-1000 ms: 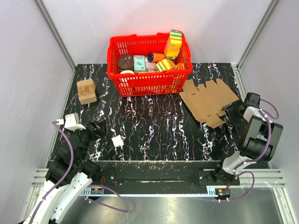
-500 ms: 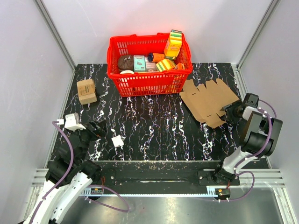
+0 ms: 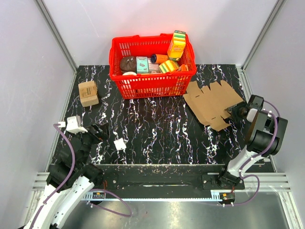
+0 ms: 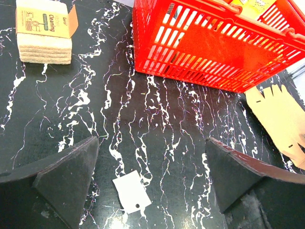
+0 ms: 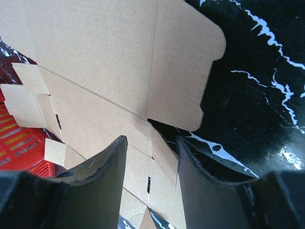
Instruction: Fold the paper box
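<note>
Right end effector (image 5: 150,143) partly open, jaws straddling a flap of the flat paper box (image 5: 95,57); contact apparently not made. Left end effector (image 4: 151,143) fully open, empty, above counter (image 4: 167,119).

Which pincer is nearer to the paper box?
Right. The right pincer is at the paper box's edge; the left pincer is far off on the opposite side.

basket (image 3: 152,87) on table (image 3: 162,129) | paper box (image 3: 212,102) flat, just front-right of basket | small carton (image 3: 88,93) left of basket, apart | card (image 3: 119,144) well before basket, leftward | packages (image 3: 157,64) in basket
</note>
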Controlling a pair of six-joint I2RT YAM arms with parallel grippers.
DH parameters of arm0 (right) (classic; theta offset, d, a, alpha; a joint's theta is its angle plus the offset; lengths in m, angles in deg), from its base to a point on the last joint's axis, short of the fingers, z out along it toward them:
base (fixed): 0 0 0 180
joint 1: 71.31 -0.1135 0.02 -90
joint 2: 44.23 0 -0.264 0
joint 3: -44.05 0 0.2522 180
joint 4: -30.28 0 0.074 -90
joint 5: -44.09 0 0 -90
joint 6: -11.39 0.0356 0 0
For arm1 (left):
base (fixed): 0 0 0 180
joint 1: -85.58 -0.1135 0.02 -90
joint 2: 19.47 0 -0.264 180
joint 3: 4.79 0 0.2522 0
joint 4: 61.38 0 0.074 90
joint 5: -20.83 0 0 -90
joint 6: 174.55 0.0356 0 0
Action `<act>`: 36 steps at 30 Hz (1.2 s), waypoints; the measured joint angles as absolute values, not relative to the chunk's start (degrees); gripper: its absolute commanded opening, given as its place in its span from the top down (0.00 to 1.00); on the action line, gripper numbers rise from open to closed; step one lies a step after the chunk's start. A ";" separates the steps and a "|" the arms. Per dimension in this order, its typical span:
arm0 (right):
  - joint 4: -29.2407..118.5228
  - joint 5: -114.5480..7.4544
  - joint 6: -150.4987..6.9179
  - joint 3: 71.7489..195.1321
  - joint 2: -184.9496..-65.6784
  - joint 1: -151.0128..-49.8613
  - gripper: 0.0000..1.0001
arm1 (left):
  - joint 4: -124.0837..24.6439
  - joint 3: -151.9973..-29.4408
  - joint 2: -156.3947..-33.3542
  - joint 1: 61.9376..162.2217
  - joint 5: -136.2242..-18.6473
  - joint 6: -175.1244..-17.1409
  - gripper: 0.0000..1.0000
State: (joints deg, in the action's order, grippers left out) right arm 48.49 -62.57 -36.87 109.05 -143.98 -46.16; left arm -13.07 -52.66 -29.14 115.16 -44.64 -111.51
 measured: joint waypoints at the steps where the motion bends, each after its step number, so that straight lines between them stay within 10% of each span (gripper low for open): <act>1: 48.03 -62.77 -36.74 109.05 -144.15 -46.16 0.52 | -13.07 -52.66 -29.14 115.16 -44.68 -111.51 0.01; 21: 48.19 -63.97 -37.85 108.90 -145.11 -46.12 1.00 | -13.29 -52.66 -29.14 115.16 -45.01 -111.47 0.01; 36: 68.73 -53.89 -45.37 120.07 -123.43 -46.12 1.00 | -13.49 -52.66 -29.14 115.19 -45.43 -111.36 0.01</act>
